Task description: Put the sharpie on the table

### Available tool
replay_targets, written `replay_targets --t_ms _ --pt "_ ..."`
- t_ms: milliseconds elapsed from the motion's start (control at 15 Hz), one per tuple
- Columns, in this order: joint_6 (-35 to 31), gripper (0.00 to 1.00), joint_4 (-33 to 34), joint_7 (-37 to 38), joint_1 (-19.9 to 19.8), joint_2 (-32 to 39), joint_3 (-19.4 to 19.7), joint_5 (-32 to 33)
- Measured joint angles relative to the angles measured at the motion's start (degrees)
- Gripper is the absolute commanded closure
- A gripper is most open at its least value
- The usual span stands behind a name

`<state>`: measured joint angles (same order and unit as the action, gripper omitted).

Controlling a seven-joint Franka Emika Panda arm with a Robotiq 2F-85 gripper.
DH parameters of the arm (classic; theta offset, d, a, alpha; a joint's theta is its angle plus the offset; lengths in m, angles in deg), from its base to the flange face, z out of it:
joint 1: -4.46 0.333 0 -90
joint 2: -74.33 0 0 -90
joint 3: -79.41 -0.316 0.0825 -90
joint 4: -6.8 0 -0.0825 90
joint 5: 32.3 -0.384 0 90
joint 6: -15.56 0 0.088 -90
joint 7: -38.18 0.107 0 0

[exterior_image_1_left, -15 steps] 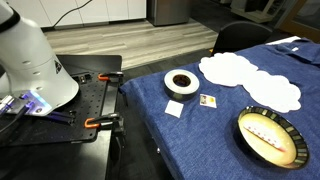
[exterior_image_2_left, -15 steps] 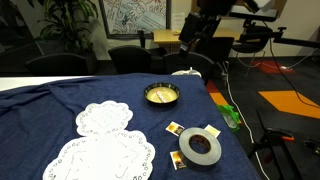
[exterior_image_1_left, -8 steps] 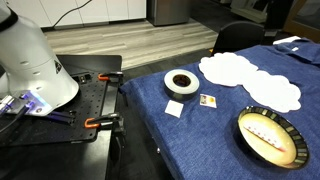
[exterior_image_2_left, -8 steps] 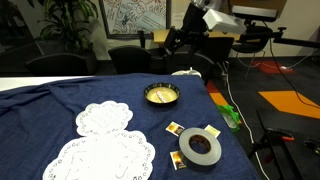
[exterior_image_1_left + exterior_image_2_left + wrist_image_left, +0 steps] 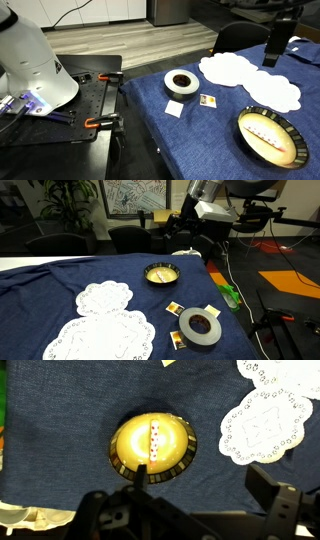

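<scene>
The sharpie (image 5: 155, 440), pale with red marks, lies inside the dark bowl with a yellow inside (image 5: 185, 452). It also shows in the bowl in both exterior views (image 5: 268, 134) (image 5: 160, 275). The bowl (image 5: 245, 122) (image 5: 160, 283) stands on the blue-cloth table (image 5: 210, 140) (image 5: 60, 280) (image 5: 70, 410). My gripper (image 5: 205, 495) is open and empty, high above the table beside the bowl. It shows in both exterior views (image 5: 272, 52) (image 5: 186, 227).
A tape roll (image 5: 181, 83) (image 5: 200, 328), three small cards (image 5: 208, 100) (image 5: 173, 109) and white doilies (image 5: 228, 68) (image 5: 105, 298) (image 5: 262, 425) lie on the cloth. A black bench with orange clamps (image 5: 95, 112) and the white robot base (image 5: 30, 60) stand beside the table.
The arm has swung toward the bowl. The gripper has entered the exterior view that showed no arm before. Nothing on the table has moved.
</scene>
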<state>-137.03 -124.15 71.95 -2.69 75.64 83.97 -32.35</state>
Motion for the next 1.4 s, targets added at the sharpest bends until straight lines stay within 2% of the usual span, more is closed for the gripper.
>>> replay_targets --t_ms 467,1000,1400 --pt "0.0 0.0 1.9 2.7 0.0 2.1 0.9 -0.1" --pt "0.6 0.0 12.2 10.3 0.7 14.8 4.2 0.0" --pt "3.7 0.0 19.1 11.4 1.0 23.4 6.4 -1.2"
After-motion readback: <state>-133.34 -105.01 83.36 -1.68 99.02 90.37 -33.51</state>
